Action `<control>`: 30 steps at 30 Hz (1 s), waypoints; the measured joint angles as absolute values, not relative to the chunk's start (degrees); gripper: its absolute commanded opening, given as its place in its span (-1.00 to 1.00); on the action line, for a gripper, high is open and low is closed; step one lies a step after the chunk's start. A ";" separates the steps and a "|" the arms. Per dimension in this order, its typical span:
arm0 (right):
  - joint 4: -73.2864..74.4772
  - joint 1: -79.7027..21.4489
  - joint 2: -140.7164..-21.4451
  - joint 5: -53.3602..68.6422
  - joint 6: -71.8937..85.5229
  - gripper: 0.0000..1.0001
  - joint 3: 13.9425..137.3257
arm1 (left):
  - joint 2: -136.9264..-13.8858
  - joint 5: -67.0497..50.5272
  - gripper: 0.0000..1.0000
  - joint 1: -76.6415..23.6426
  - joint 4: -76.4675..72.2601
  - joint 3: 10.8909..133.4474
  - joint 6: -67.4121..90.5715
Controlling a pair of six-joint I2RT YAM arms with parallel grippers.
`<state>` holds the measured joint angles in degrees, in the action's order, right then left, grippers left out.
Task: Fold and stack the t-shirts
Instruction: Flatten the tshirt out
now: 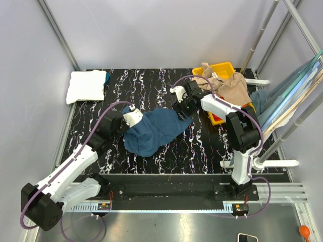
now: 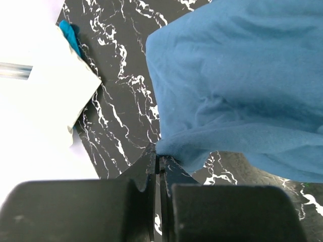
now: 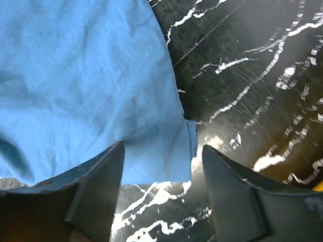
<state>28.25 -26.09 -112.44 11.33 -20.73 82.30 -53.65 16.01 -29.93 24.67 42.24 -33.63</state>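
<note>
A dark teal-blue t-shirt (image 1: 156, 131) lies crumpled mid-table; it also shows in the left wrist view (image 2: 237, 80) and the right wrist view (image 3: 81, 85). My left gripper (image 1: 128, 122) is shut, pinching the shirt's left edge (image 2: 161, 148). My right gripper (image 1: 177, 108) is open over the shirt's right corner (image 3: 161, 151), jaws spread either side of the cloth. A folded white t-shirt (image 1: 87, 85) lies at the far left, over a bit of blue cloth. A tan t-shirt (image 1: 232, 85) is heaped in a yellow bin (image 1: 222, 68).
Hangers and rails (image 1: 287, 96) lean at the right edge. A red-orange cloth (image 1: 250, 107) peeks from inside the bin. The black marbled table (image 1: 151, 85) has a raised frame rail (image 1: 171, 189) along its near edge.
</note>
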 measured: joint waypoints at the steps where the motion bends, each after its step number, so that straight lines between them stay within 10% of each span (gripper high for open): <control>1: 28.23 -26.09 -113.36 11.88 -20.75 0.32 82.91 | -53.65 16.36 -1.00 -29.93 24.38 41.93 -33.85; 7: 28.47 -26.09 -117.10 13.58 -21.12 -0.06 84.09 | -53.60 17.85 -1.00 -29.91 23.42 40.75 -34.83; 12: 29.21 -26.09 -118.06 14.24 -21.76 -1.00 84.49 | -53.60 18.55 -1.00 -29.28 22.22 40.64 -35.35; 30: 42.87 -26.13 -108.29 -5.32 -31.48 -1.00 113.75 | -58.65 26.37 -1.00 -20.01 10.66 60.47 -32.75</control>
